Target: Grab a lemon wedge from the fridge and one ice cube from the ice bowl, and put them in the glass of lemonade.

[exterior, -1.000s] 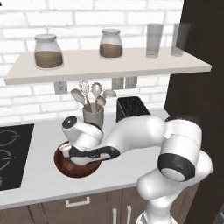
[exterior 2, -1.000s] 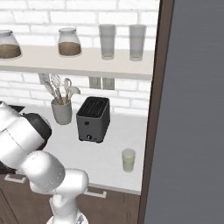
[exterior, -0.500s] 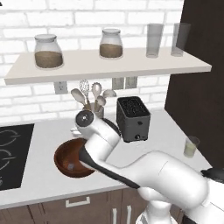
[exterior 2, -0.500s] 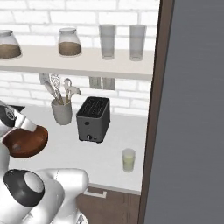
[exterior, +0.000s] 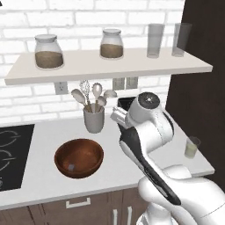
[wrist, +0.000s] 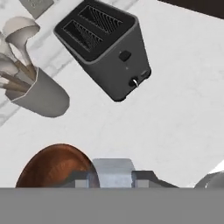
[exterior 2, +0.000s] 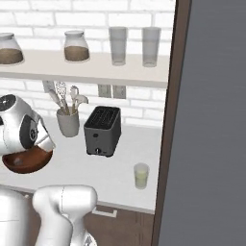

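In the hand view my gripper (wrist: 113, 183) is shut on a pale grey-blue ice cube (wrist: 113, 169), held above the counter beside the ice bowl (wrist: 52, 168). In the left base view the reddish-brown ice bowl (exterior: 79, 157) sits on the counter with another small ice cube (exterior: 71, 167) inside, and my arm (exterior: 147, 118) rises to its right. The glass of lemonade (exterior: 191, 147) (exterior 2: 141, 175) stands near the counter's right end, apart from the hand. The grey fridge (exterior 2: 211, 120) door fills the right side. The lemon wedge is out of view.
A black toaster (wrist: 105, 52) (exterior 2: 102, 130) stands at the back wall, just ahead of the hand. A grey utensil crock (exterior: 94, 118) (wrist: 41, 96) is left of it. A shelf (exterior: 110, 66) above carries two jars and two tall glasses. A cooktop (exterior: 11, 154) lies far left.
My arm has lifted off the ice bowl and swung right toward the toaster with the ice cube in the gripper. The bowl now shows uncovered in the left base view.
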